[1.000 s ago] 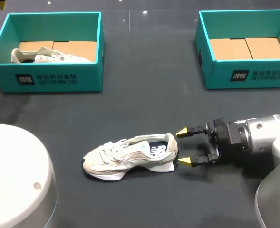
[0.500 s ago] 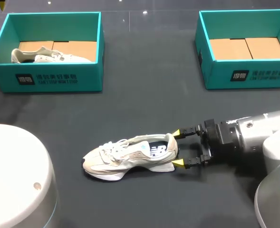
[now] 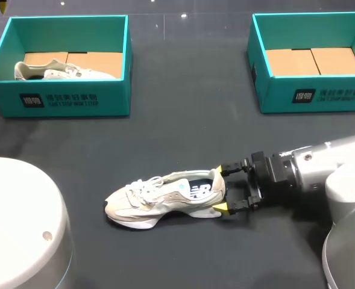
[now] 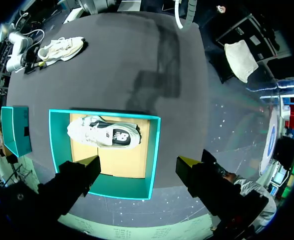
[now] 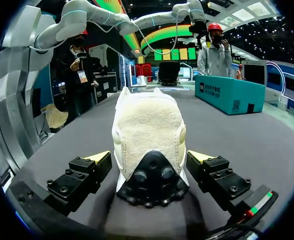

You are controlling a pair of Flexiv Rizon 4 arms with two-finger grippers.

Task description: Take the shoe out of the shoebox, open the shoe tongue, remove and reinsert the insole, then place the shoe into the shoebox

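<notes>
The dark table (image 3: 183, 108) carries two teal boxes at its far side. The left shoebox (image 3: 56, 103) holds a second shoe (image 3: 62, 69); the right shoebox (image 3: 322, 96) shows only cardboard lining. The shoe (image 3: 165, 197) stands on its sole on the open table, well apart from both, heel toward the right gripper (image 3: 222, 189). That gripper's fingers are spread either side of the heel with no contact seen, judged ready to clamp and steady it. The left gripper (image 4: 139, 161) hangs above the left shoebox, fingers spread, empty. Nothing obstructs the tongue
</notes>
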